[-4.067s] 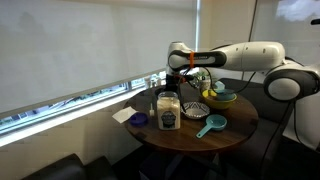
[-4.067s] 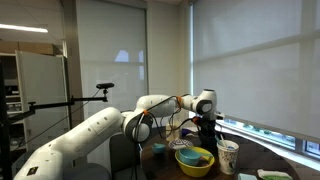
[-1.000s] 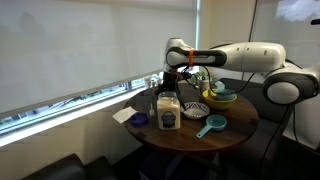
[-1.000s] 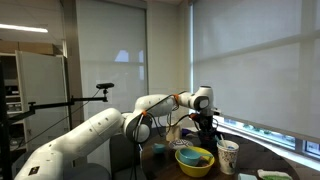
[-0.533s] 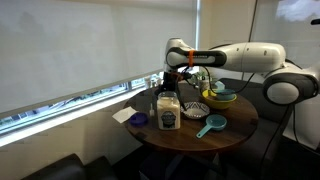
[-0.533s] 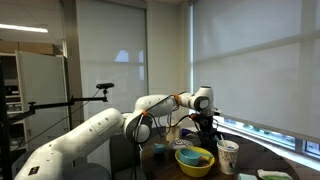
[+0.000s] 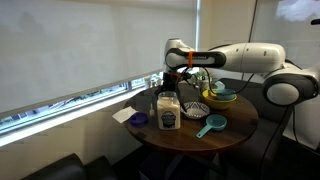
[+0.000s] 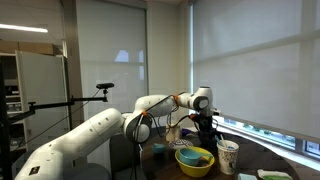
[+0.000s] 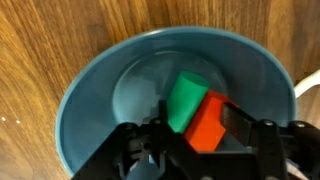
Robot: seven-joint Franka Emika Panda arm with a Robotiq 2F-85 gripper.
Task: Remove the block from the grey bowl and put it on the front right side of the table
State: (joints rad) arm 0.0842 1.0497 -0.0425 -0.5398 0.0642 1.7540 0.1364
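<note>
Blurred black hand [image 9: 195, 142], spread wide, hides the 6 o'clock rim of a smooth round grey-blue bowl [image 9: 90, 100]; inside, a green block [image 9: 185, 100] touches an orange block [image 9: 208, 125].

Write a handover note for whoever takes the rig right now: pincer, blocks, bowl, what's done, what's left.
Pincer: open, low over the grey-blue bowl, jaws apart around the orange block; contact unclear.
Green block lies beside the orange one, both inside the bowl, which sits on the table.
Done: jaws opened, pincer raised a little.
Left: grasp, lift out, place on the table's front right.
</note>
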